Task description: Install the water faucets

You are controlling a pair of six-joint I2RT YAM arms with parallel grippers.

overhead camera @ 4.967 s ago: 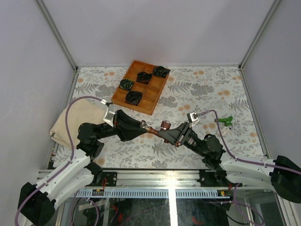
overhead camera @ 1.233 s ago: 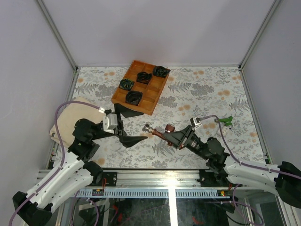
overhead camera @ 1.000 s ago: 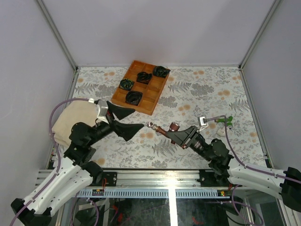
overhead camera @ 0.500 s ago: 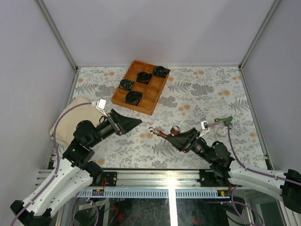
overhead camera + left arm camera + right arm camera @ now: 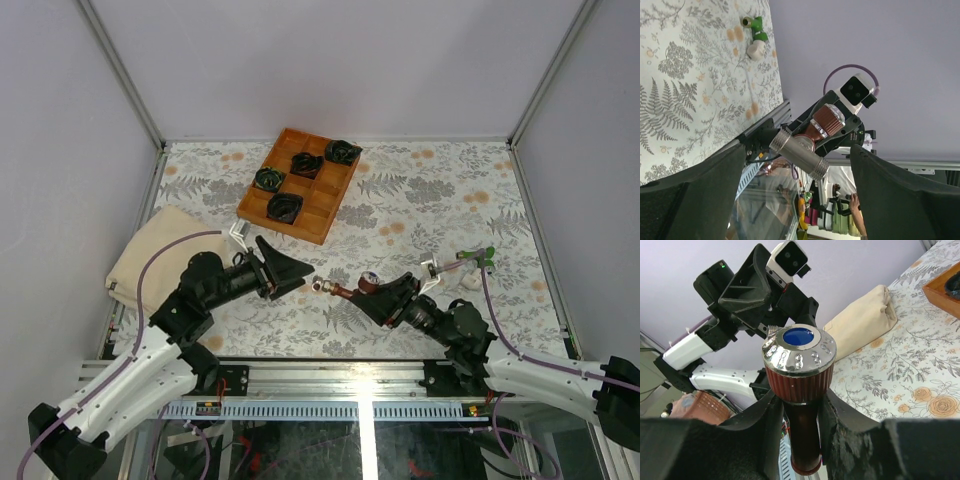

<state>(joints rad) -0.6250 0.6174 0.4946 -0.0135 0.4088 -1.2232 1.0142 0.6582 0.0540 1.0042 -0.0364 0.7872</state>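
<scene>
I've got the right gripper point(image 5: 380, 293) clamped on the red-brown faucet point(image 5: 345, 291), threaded end aimed at the left gripper point(image 5: 298, 270) (jaws wide, empty), probably for a regrip.

Legible text: none in any of the three views; no brand, label or printed number can be read. The silvery rim of the knob on the red-brown faucet point(image 5: 799, 371) bears embossed marks shaped like the figure eight; numerals or ornament, it cannot be told.
</scene>
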